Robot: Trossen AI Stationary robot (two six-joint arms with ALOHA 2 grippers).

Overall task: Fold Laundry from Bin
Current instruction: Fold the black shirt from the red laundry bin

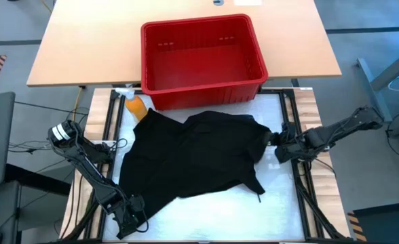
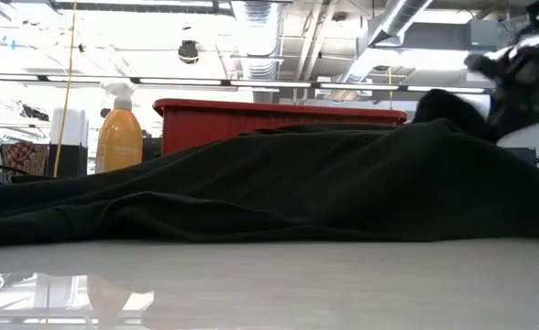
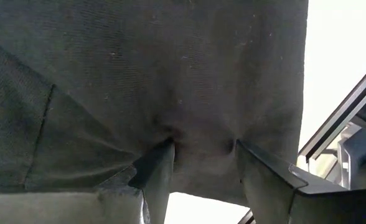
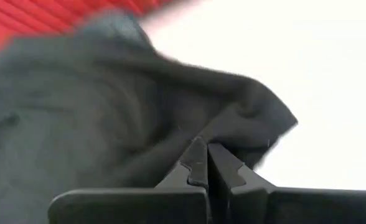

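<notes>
A black garment (image 1: pixel 193 156) of the laundry lies spread on the white mat (image 1: pixel 267 210) in front of the red bin (image 1: pixel 203 57), which stands at the table's far side. At the garment's near left corner is my left gripper (image 1: pixel 130 211), part open on the cloth. My right gripper (image 1: pixel 273 144) is shut on the garment's right edge. In the low view that edge (image 2: pixel 453 110) rises off the mat toward the right gripper (image 2: pixel 526 69), while the rest of the garment (image 2: pixel 279 183) lies low and rumpled. My left gripper presses into the garment's near left corner, close to its edge (image 3: pixel 201 180), with cloth between the two parted fingers (image 3: pixel 161 165). The cloth puckers at both fingertips. The fingers slant down at it. How many layers are between them cannot be told. My right gripper pinches a fold at the garment's right edge (image 4: pixel 233 127) between its shut fingers (image 4: pixel 195 158). It comes slanting down from the table's right side. That edge is lifted off the mat, and the rest of the garment lies on it.
An orange spray bottle (image 1: pixel 135 105) stands at the mat's far left corner, beside the bin. Dark frame rails (image 1: pixel 294 169) run along the mat's left and right sides. Bare mat shows in front of the garment, toward the near right.
</notes>
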